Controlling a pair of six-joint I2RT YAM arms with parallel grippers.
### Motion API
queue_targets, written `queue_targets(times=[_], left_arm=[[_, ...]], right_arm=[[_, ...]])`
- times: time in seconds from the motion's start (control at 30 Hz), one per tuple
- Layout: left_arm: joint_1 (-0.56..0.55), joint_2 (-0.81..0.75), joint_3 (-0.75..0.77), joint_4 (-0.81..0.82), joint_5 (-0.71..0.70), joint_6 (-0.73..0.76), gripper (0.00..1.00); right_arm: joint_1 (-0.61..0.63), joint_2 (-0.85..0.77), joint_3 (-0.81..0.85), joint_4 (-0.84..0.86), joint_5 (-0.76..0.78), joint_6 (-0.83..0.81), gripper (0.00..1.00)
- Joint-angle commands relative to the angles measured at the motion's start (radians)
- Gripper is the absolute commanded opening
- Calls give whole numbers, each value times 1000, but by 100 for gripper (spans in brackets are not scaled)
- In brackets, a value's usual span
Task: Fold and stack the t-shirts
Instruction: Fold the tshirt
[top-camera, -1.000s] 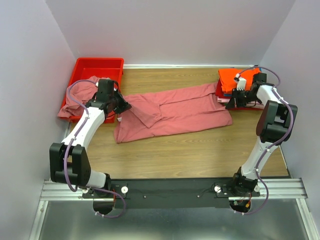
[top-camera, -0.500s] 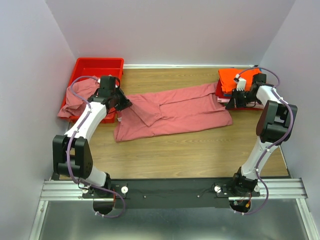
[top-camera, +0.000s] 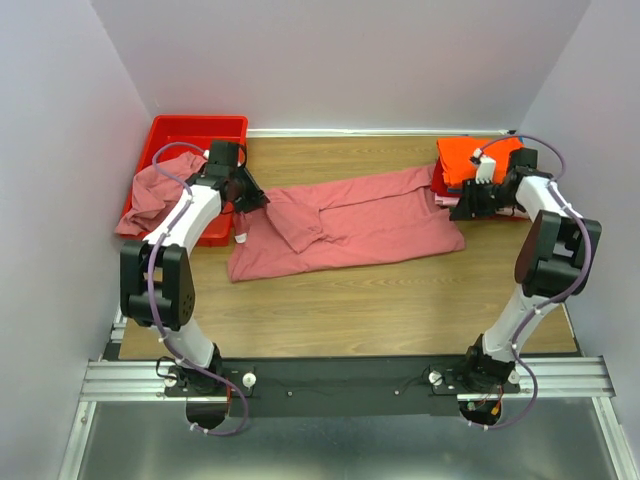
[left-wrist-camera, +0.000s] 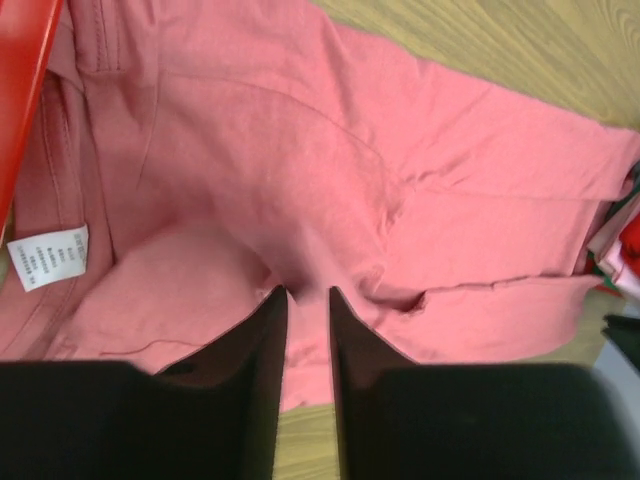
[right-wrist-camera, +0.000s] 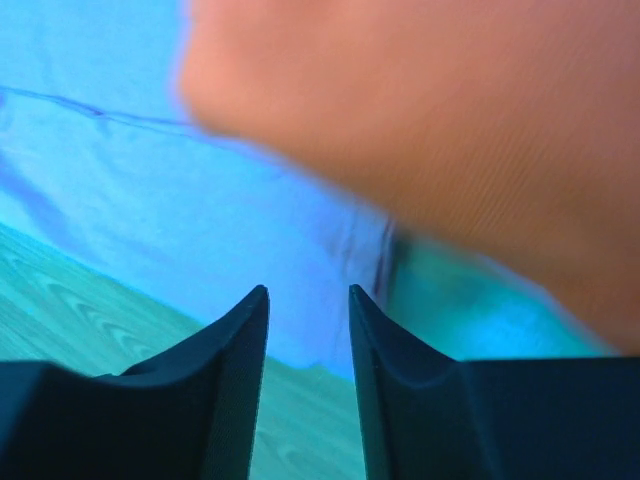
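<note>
A large rose-pink t-shirt (top-camera: 350, 225) lies spread across the middle of the wooden table (top-camera: 380, 300), reaching from beside the left arm to the stack at the right. One flap is folded over itself in its left half, and the cloth is creased. The left gripper (top-camera: 250, 202) hovers well above the shirt's left end, just beside the red bin (top-camera: 195, 130). In the left wrist view its two dark fingers (left-wrist-camera: 240, 400) stand a narrow slit apart, with pink cloth showing beyond the gap and nothing caught between them. Their tips are well above a raised wrinkle. A small white neck tag (left-wrist-camera: 48, 258) lies on the fabric to the left of the fingers, next to the bin's red wall. A second pink t-shirt (top-camera: 150, 195) hangs crumpled over the bin's near-left corner. At the far right a bright orange t-shirt (top-camera: 470, 158) tops a folded stack, with paler pink layers showing at its near edge. The right gripper (top-camera: 460, 207) is at the spread shirt's right end, just beside that stack. Its wrist view is blurred and tinted blue (so colours there cannot be trusted), yet its fingers plainly stand apart and empty, above cloth and a strip of table.
</note>
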Motion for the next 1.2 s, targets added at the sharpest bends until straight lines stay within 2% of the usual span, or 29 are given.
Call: queue_targets(times=[0.0, 0.07, 0.17, 0.23, 0.3, 0.33, 0.37, 0.4, 0.43, 0.47, 0.5, 0.53, 0.57, 0.6, 0.63, 0.67, 0.7, 0.73, 0.83, 1.0, 1.17], left_arm=[[8, 45, 66, -56, -39, 28, 36], [8, 51, 86, -58, -39, 36, 43], [8, 65, 143, -71, -33, 62, 45], [8, 67, 190, -88, -31, 94, 45], [8, 36, 256, -85, -34, 175, 46], [8, 13, 279, -73, -24, 218, 46], [8, -14, 277, -52, -2, 328, 47], [8, -95, 264, -24, 68, 377, 48], [8, -144, 220, 37, 88, 414, 52], [10, -198, 188, 68, 98, 454, 52], [8, -315, 151, 102, 81, 505, 59], [8, -374, 70, 151, 29, 514, 76], [10, -434, 27, 181, -24, 521, 81], [10, -549, -15, 206, -142, 528, 85], [11, -601, -88, 246, -210, 548, 88], [11, -654, -131, 267, -300, 557, 88], [11, -750, -166, 296, -342, 571, 89], [13, -792, -224, 304, -373, 588, 89], [14, -918, -324, 307, -468, 625, 89], [14, -1015, -432, 294, -572, 683, 89], [14, -1068, -480, 321, -562, 666, 89]], right_arm=[[0, -116, -53, 11, 9, -27, 48], [0, -168, -87, 11, 4, -38, 49], [2, -217, -116, 8, -45, -78, 50], [10, -255, -136, -35, -120, -165, 54], [65, -280, -147, -76, -146, -292, 56], [141, -288, -150, -130, -155, -341, 57], [192, -294, -158, -139, -153, -377, 57], [242, -301, -165, -139, -145, -401, 58], [361, -310, -176, -123, -113, -440, 61], [422, -311, -178, -97, -90, -441, 61], [481, -306, -174, -63, -59, -429, 63], [596, -285, -153, 9, 12, -399, 64], [656, -263, -135, 43, 56, -385, 64], [712, -237, -104, 74, 100, -365, 64], [815, -208, -72, 121, 196, -328, 64], [860, -132, 6, 138, 241, -313, 64], [902, -96, 49, 155, 283, -297, 64], [971, -50, 89, 176, 356, -267, 64], [1066, 105, 261, 181, 441, -225, 64], [1140, 258, 384, 181, 528, -210, 64], [1154, 338, 441, 181, 590, -178, 64]])
